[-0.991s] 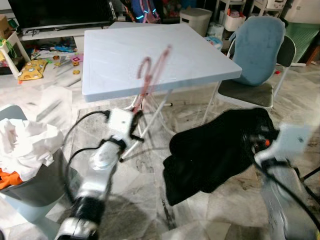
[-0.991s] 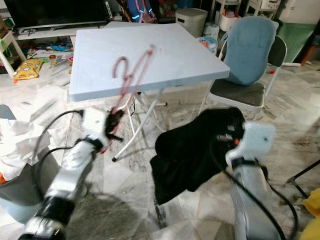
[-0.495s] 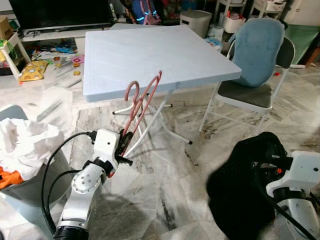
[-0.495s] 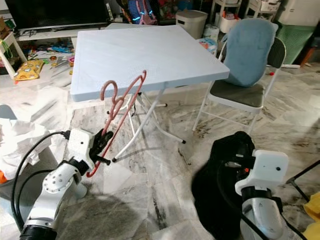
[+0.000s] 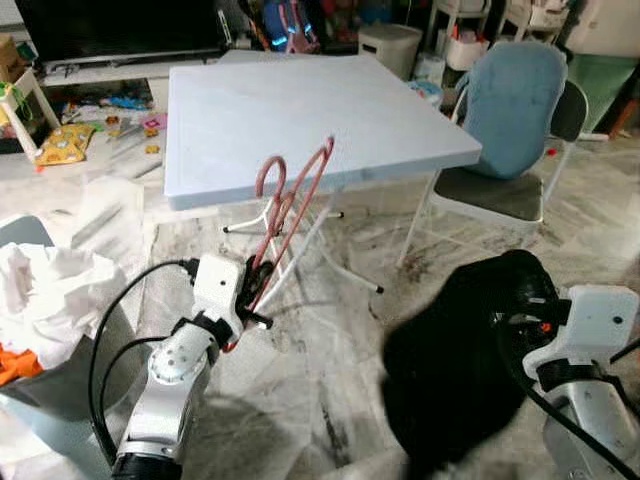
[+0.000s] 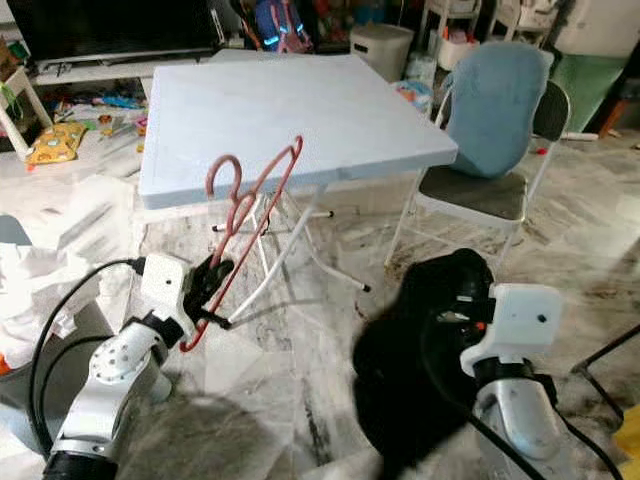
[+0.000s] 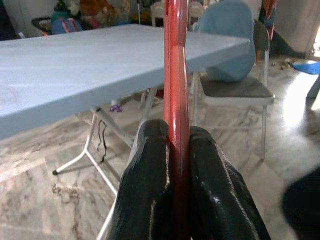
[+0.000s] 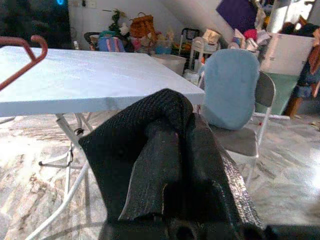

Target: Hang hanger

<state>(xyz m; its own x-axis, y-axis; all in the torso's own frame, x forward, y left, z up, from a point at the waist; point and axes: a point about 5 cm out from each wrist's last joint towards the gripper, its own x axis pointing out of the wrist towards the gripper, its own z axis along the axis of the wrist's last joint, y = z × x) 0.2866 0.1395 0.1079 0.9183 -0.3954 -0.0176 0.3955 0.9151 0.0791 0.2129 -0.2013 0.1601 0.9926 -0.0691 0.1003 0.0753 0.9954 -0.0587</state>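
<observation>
Ahead, a pale blue square folding worktop [image 5: 300, 115] on white legs, standing on grey marbled floor [image 5: 330, 370]. Beside it, on the robot's right, a metal-framed chair with a blue padded back [image 5: 515, 105] and dark seat. Lower right, a black knitted garment [image 5: 455, 355] (blurred in the head views) hanging from the right tool [image 8: 172, 150], fingers clenched on the cloth. At the far left edge, a grey bin [image 5: 45, 385] piled with crumpled white cloth [image 5: 50, 290]. Lower left, the left tool [image 5: 258, 283], raised in front of the worktop's near edge, clenched on a thin red plastic hanger [image 5: 290, 205]; black fingers [image 7: 150, 190] pressed against both sides of the red bar. Hanger tilted upward, hook [image 6: 225, 175] uppermost, overlapping the worktop's front edge, held in the air.
</observation>
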